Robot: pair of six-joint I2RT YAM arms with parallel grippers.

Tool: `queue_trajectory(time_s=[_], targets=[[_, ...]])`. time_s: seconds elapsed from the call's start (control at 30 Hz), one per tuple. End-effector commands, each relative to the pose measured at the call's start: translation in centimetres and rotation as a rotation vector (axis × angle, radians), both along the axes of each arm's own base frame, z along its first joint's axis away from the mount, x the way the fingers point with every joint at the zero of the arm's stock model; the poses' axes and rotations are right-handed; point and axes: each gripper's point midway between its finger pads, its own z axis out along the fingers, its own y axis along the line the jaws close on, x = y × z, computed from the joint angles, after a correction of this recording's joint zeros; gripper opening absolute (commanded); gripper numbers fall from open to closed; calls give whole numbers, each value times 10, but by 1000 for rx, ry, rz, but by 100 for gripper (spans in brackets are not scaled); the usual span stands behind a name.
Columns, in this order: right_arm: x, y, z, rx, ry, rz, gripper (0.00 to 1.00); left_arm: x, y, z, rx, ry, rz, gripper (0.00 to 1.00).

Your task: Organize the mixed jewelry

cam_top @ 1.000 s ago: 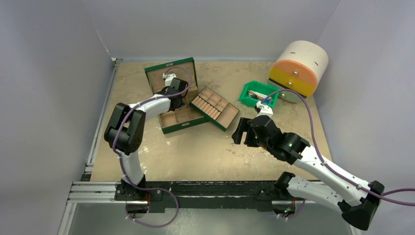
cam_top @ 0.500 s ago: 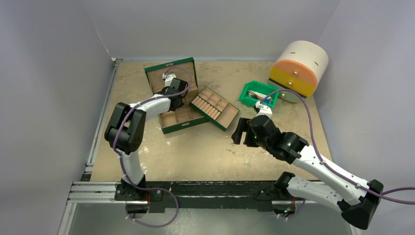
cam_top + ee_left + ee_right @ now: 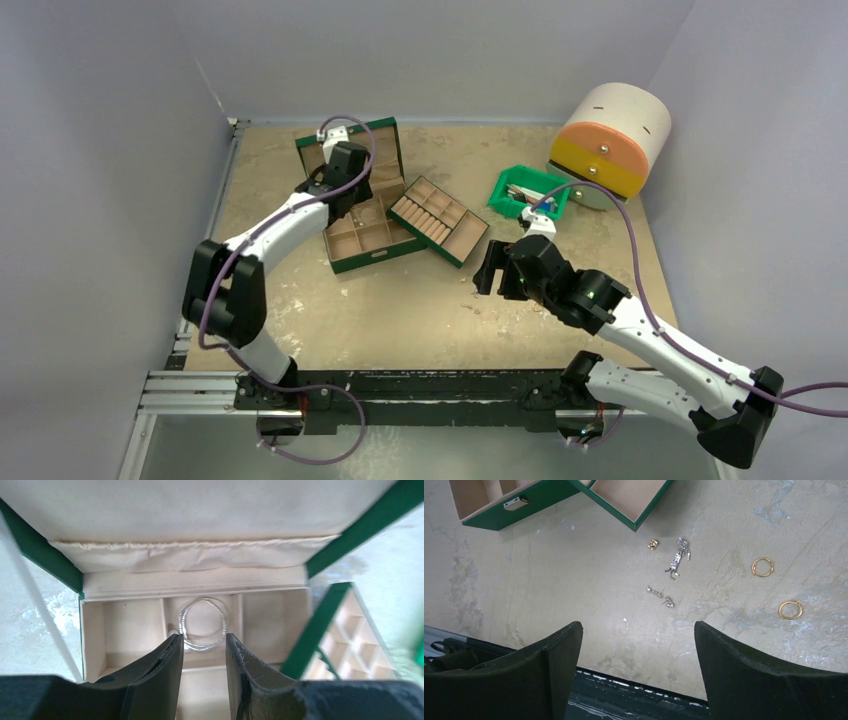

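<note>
A thin silvery bangle (image 3: 202, 625) lies in the middle back compartment of the open green box (image 3: 95, 630). My left gripper (image 3: 202, 642) hovers just above it, open and empty; in the top view it (image 3: 342, 190) is over the box (image 3: 372, 255). On the table in the right wrist view lie a small gold piece (image 3: 653, 543), a silvery trinket (image 3: 678, 557), two silvery earrings (image 3: 660, 595) and two gold rings (image 3: 762, 567) (image 3: 790, 610). My right gripper (image 3: 639, 630) is wide open and empty above the table, nearer than these pieces.
The box's lift-out tray with tan compartments (image 3: 438, 220) lies to the right of the box. A green plastic bin (image 3: 528, 192) and a white, orange and yellow drawer unit (image 3: 610, 140) stand at the back right. The table's front edge shows in the right wrist view (image 3: 624, 677).
My left arm has straightened, and its gripper has moved up and back from the box's compartments toward the lid. The right arm has not moved.
</note>
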Motion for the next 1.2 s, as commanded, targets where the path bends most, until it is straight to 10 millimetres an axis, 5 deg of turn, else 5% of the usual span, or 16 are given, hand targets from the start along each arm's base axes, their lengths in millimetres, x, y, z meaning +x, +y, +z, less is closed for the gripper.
queue_trajectory(time_s=[0.0, 0.37, 0.8, 0.97, 1.17], targets=[[9, -1, 16, -10, -51, -14, 85, -2, -8, 72, -103, -125, -50, 37], [20, -24, 21, -131, -117, -64, 87, -62, -13, 113, -171, -107, -204, 40], [45, -55, 21, -402, -126, -70, 88, -143, -13, 96, -203, -101, -424, 46], [56, -45, 10, -341, -53, -39, 88, -158, -22, 81, -236, -109, -508, 49], [70, -9, 11, -169, -6, -23, 86, -164, -28, 79, -268, -161, -547, 50]])
